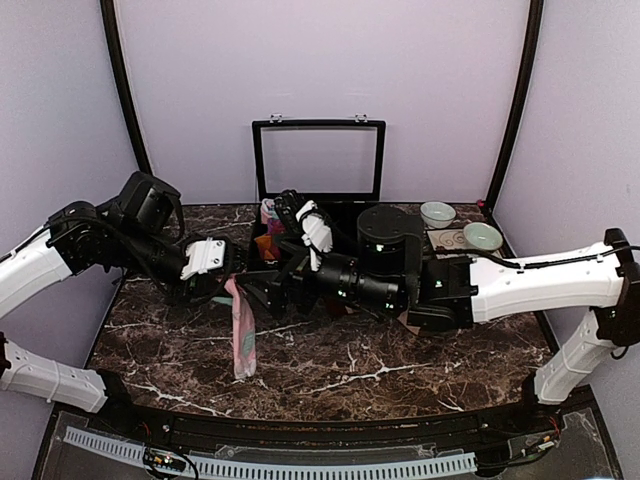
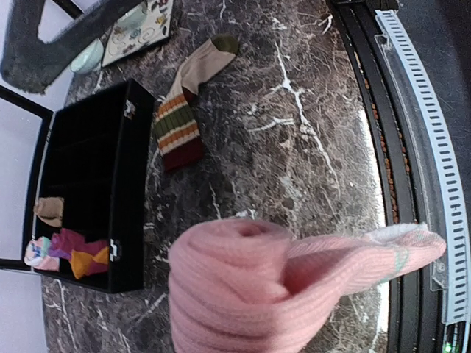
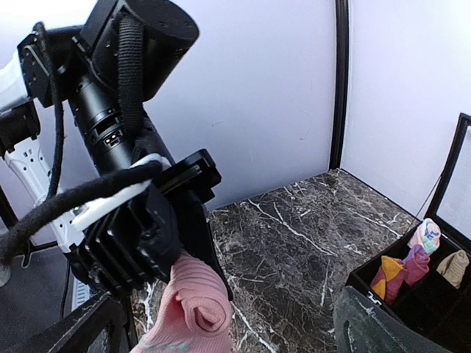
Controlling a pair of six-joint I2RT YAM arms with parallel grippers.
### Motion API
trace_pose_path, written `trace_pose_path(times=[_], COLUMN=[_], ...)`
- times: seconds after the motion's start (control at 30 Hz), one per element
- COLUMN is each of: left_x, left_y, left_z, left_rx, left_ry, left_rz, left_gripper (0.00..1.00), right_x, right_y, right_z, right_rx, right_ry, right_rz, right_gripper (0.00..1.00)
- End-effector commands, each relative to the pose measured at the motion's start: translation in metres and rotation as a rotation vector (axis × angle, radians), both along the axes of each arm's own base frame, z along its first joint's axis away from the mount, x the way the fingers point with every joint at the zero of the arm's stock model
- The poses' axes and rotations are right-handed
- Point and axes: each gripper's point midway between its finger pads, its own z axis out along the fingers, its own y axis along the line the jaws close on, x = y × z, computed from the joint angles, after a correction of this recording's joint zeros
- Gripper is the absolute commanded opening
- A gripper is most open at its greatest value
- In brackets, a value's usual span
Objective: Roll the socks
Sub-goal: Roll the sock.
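Note:
A pink sock (image 1: 243,335) hangs from my left gripper (image 1: 222,272) down to the marble table. Its upper end is wound into a tight roll (image 2: 243,287) that fills the bottom of the left wrist view and hides that gripper's fingers. In the right wrist view the left gripper (image 3: 193,283) is shut on the pink roll (image 3: 197,312). My right gripper (image 1: 268,288) is just right of the roll, open, with its fingers (image 3: 372,323) spread wide on either side and not touching it. The striped sock (image 2: 188,110) lies flat on the table beside the box.
A black compartment box (image 2: 136,184) with its lid (image 1: 318,125) up stands at the back centre. It holds small rolled bundles (image 2: 81,254) at one end. Two pale bowls (image 1: 437,213) (image 1: 482,236) and a patterned card (image 2: 140,29) sit at the back right.

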Motion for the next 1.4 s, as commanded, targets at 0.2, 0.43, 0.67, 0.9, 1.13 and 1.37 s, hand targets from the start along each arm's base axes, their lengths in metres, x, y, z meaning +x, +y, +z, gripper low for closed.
trace_pose_path(times=[0.2, 0.43, 0.67, 0.9, 1.13, 1.37], left_x=[-0.045, -0.046, -0.051, -0.070, -0.069, -0.065], left_y=[0.004, 0.001, 0.002, 0.011, 0.012, 0.010], left_z=[-0.002, 0.000, 0.003, -0.007, -0.008, -0.005], left_rx=[-0.055, -0.059, -0.038, -0.009, -0.002, -0.003], left_ry=[0.393, 0.402, 0.403, 0.447, 0.437, 0.405], left_rz=[-0.017, -0.039, -0.084, -0.144, -0.149, -0.154], left_gripper=[0.00, 0.00, 0.00, 0.00, 0.00, 0.00], right_x=[-0.038, -0.033, -0.003, 0.006, 0.000, 0.000], right_y=[0.013, 0.033, 0.036, 0.029, 0.021, 0.006], right_z=[0.001, -0.012, -0.023, -0.035, -0.042, -0.044], right_rx=[0.004, -0.013, -0.083, -0.151, -0.227, -0.256], right_ry=[-0.096, -0.064, -0.056, -0.109, -0.165, -0.193], right_rz=[0.166, 0.185, 0.077, 0.049, 0.110, 0.108], right_gripper=[0.93, 0.81, 0.69, 0.33, 0.16, 0.17])
